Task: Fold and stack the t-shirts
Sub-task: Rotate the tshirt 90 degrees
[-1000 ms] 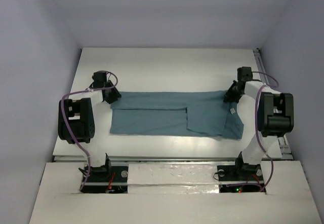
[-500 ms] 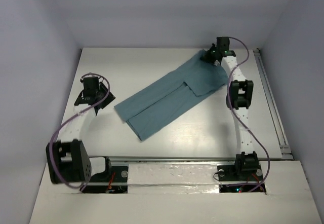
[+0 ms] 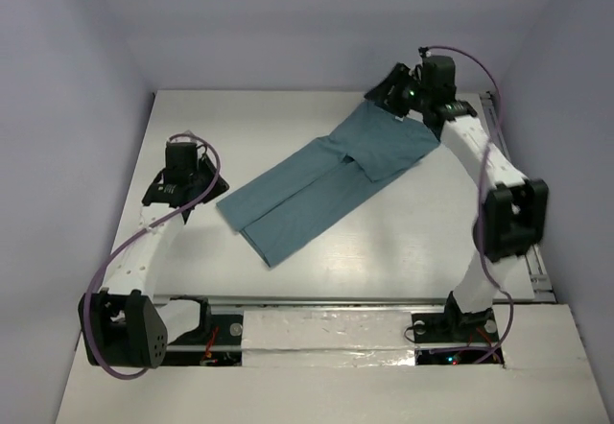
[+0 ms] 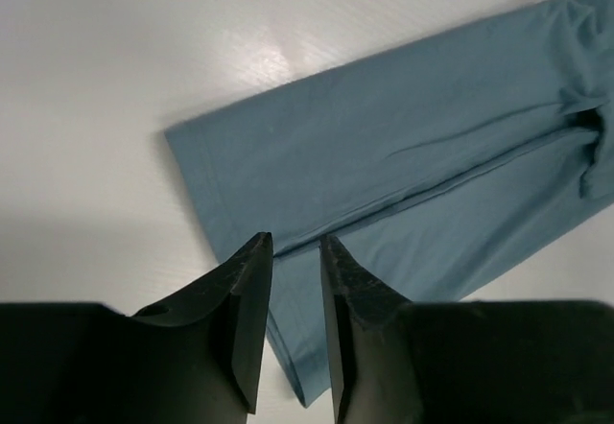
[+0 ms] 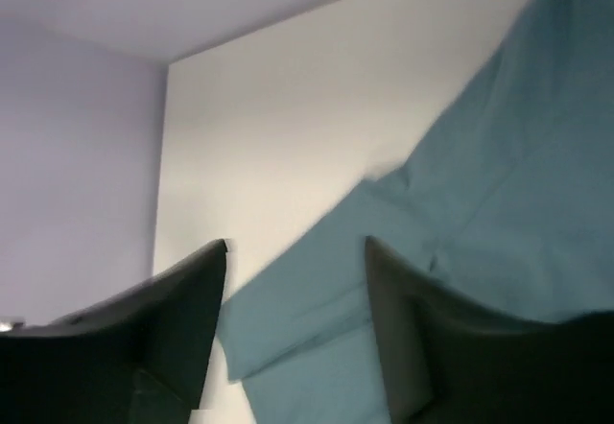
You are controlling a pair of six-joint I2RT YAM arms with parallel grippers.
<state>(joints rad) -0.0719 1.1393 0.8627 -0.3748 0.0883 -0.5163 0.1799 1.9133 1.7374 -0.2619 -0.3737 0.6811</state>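
Note:
The teal-blue t-shirt [image 3: 326, 179], folded into a long narrow strip, lies flat and diagonal on the white table, from the near left to the far right. My left gripper [image 3: 206, 189] hovers just left of the strip's near-left end; in the left wrist view its jaws [image 4: 293, 242] stand a little apart and empty, with the shirt [image 4: 403, 146] below and beyond them. My right gripper [image 3: 386, 95] is raised over the far-right end; in the right wrist view its jaws [image 5: 295, 244] are wide apart and empty above the shirt [image 5: 480, 223].
The white table [image 3: 288, 117] is boxed in by pale walls at the left, back and right. A metal rail [image 3: 513, 184] runs along its right edge and another [image 3: 336, 299] along the near edge, in front of the arm bases.
The shirt has swung from lying straight across to a diagonal. The right gripper dragged its end to the far right, then lifted off. The left gripper rose above the table.

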